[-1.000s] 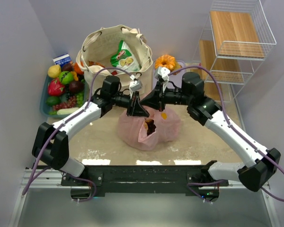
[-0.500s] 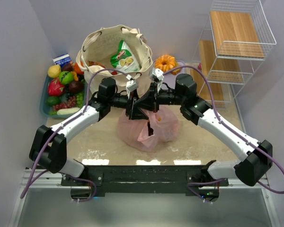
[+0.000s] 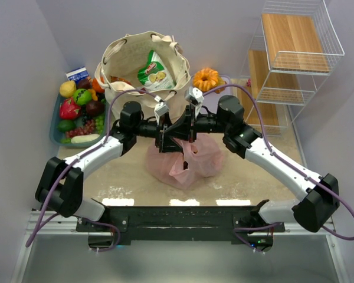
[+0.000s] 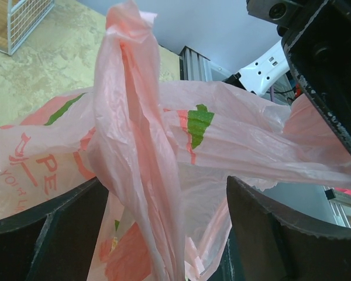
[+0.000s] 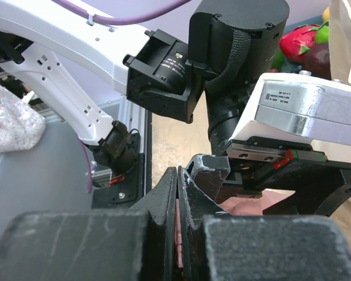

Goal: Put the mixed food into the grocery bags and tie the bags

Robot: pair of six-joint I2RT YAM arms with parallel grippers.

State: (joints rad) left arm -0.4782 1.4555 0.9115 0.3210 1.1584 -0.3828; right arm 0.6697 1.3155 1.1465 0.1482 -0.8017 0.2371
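The pink plastic bag (image 3: pixel 183 162) at frame centre is translucent pale pink, printed with red lettering and green leaf shapes. Above it, the canvas tote (image 3: pixel 127 59) is cream and holds a green-and-white snack packet (image 3: pixel 155 71). The ring cake (image 3: pixel 206 78) is glazed orange. At left, a blue tray (image 3: pixel 52 124) carries red, yellow and green fruit (image 3: pixel 71 109). The tabletop (image 3: pixel 124 174) is mottled sand
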